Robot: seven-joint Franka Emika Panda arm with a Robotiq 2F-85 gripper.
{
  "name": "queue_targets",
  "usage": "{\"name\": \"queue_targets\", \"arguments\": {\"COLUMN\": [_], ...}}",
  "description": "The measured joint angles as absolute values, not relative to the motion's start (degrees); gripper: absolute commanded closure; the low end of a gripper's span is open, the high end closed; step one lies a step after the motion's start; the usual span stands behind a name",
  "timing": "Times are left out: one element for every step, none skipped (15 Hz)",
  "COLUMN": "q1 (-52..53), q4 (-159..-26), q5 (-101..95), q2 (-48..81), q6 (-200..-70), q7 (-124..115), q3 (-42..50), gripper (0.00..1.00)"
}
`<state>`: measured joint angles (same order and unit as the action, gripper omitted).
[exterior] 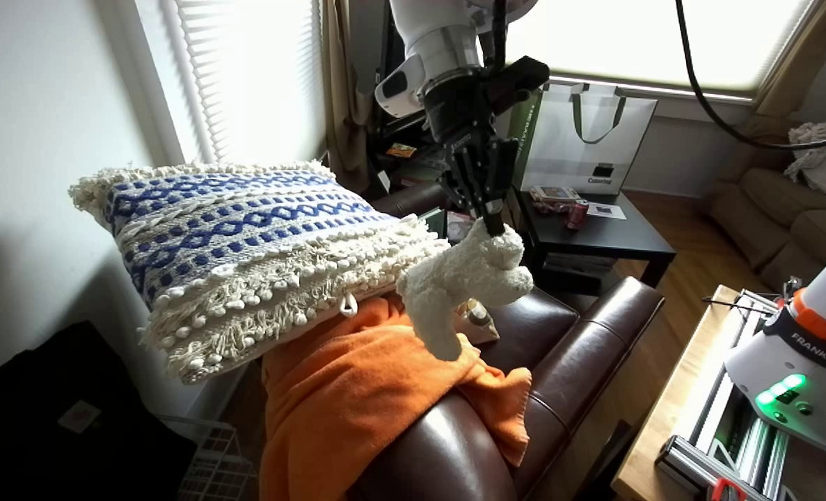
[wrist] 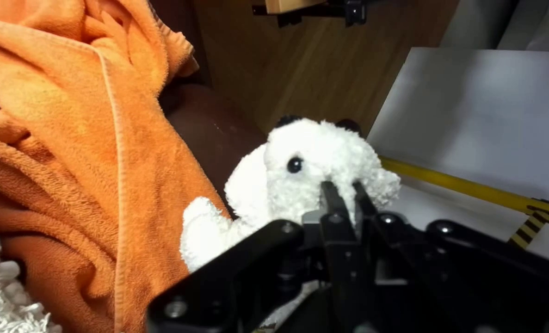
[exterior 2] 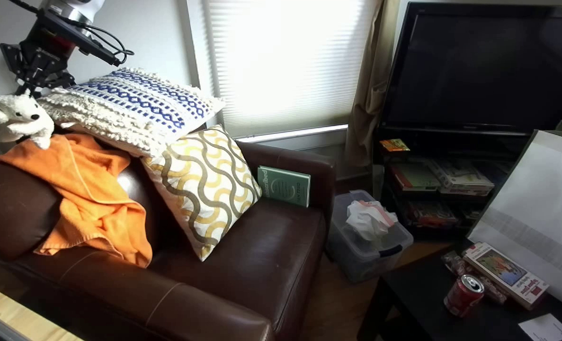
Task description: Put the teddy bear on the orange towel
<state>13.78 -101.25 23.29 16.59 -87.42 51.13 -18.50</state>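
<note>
you have the teddy bear [exterior: 437,282] pinched by its head in your gripper [wrist: 342,186], near the orange towel [exterior 2: 98,208]; whether they touch is unclear.

We find the orange cloth towel [exterior: 364,379] draped over the back of the brown leather sofa [exterior 2: 257,251]; near the towel's upper edge — touching or not, we cannot tell — the white plush teddy bear [exterior: 444,282] hangs from the black two-fingered gripper [wrist: 342,186]. In an exterior view, right of the towel, the blue-and-white fringed cushion [exterior 2: 138,102] lies above the gold-and-brown patterned cushion [exterior 2: 209,184], itself left of the green hardcover book [exterior 2: 284,186]. Right of the sofa stands the clear plastic bin [exterior 2: 361,266], then the black table [exterior 2: 418,308] bearing the red metal can [exterior 2: 463,297].
</note>
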Motion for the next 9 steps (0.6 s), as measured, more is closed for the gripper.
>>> {"name": "queue_targets", "arguments": {"q1": [13.8, 13.8, 14.0, 14.2, 14.6, 15.1, 15.7, 16.3, 17.0], "q4": [-101.2, -101.0, -100.9, -100.6, -100.2, -99.8, -99.0, -98.1, -97.0], "q5": [23.3, 23.2, 22.8, 22.1, 21.3, 20.4, 18.9, 16.9, 14.8], "q2": [16.6, 16.7, 16.9, 17.2, 17.6, 18.1, 18.7, 19.5, 20.3], "q6": [-87.4, -87.6, -87.9, -88.5, -89.2, -90.0, -90.5, -90.8, -91.0], "q7": [51.1, 52.0, 54.2, 56.7, 58.9, 61.0, 62.7, 64.4, 65.8], "q3": [-18.5, -18.5, -18.7, -19.0, -19.3, -19.6, -19.9, -20.2, -20.3], "gripper": [0.98, 0.98, 0.98, 0.98, 0.98, 0.98, 0.98, 0.98, 0.98]}}
